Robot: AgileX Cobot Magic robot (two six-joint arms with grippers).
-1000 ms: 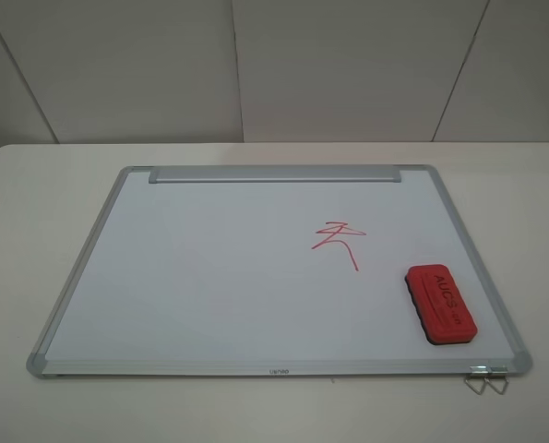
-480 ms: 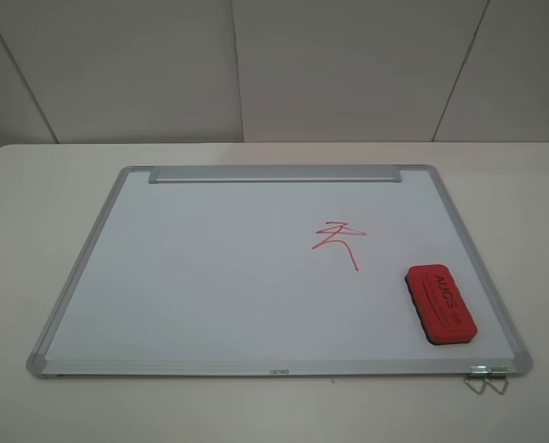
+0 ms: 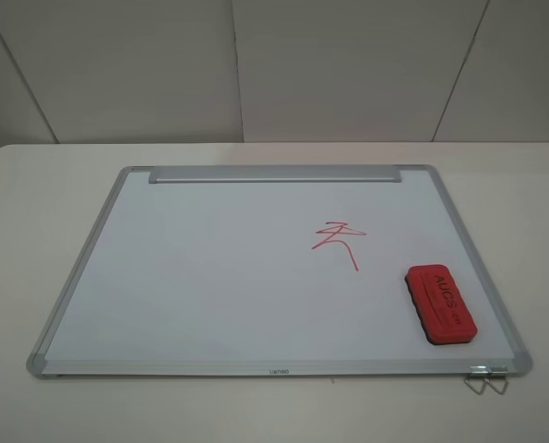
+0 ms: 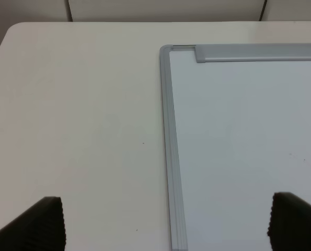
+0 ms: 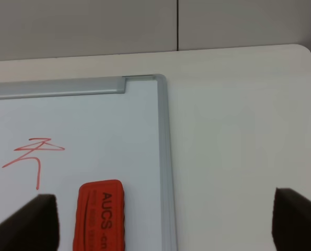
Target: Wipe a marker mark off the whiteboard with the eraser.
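Observation:
The whiteboard [image 3: 209, 277] lies flat on the table, silver frame all round and a metal strip along its far edge. The red eraser [image 3: 440, 303] with AUCS lettering rests on the board near its front right corner, also seen as the eraser [image 5: 100, 214] in the right wrist view. A red zigzag scribble [image 3: 337, 242] with a long diagonal tail sits just left of and behind it. This many-stroke marker mark shows in the exterior high and right wrist views. My left gripper [image 4: 171, 225] hangs open over the board's left frame. My right gripper [image 5: 165, 219] hangs open over the right frame, beside the eraser.
The white table [image 3: 34, 212] extends on both sides of the board. A metal clip [image 3: 486, 377] juts out at the board's front right corner. Grey wall panels stand behind the table. Neither arm appears in the exterior high view.

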